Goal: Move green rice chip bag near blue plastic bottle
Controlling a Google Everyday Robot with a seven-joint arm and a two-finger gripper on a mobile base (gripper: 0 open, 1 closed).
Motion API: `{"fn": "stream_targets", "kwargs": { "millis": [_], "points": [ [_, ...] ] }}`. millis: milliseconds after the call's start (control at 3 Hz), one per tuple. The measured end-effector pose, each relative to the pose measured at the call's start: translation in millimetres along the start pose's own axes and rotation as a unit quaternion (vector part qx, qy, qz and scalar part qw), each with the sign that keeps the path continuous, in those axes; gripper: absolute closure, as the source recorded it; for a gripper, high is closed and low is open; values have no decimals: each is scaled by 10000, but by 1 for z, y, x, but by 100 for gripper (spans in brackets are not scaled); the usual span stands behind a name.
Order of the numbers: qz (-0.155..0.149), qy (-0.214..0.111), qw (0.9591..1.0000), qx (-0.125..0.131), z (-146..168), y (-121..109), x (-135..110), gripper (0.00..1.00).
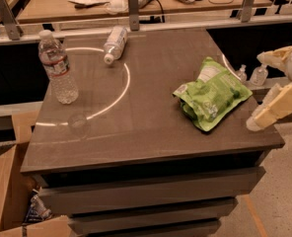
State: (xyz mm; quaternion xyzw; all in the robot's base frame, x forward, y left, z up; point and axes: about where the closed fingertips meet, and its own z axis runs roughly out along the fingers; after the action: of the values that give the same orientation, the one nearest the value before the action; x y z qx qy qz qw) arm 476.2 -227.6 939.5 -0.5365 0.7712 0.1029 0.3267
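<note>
The green rice chip bag (211,92) lies flat near the right edge of the dark table (151,132), white panel toward the back. The blue plastic bottle (115,43) lies on its side at the back centre-left, cap pointing to the front. My gripper (265,89) hangs just off the table's right edge, to the right of the bag and apart from it. Its cream fingers (276,107) are spread open, and it holds nothing.
A taller clear bottle with a red-and-white label (57,68) stands upright at the left. A white arc is marked on the tabletop. Cardboard boxes (8,191) sit on the floor at the left. A rail and a cluttered desk run behind.
</note>
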Motion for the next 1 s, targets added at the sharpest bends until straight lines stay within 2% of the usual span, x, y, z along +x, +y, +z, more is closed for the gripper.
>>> {"fn": "stream_targets", "kwargs": {
  "millis": [333,667,1000],
  "points": [
    [220,-509,9984,137,19,-21,4,0],
    [377,-650,9970,204,39,-34,10,0],
    [381,-658,9969,222,40,-35,10,0]
  ]
}}
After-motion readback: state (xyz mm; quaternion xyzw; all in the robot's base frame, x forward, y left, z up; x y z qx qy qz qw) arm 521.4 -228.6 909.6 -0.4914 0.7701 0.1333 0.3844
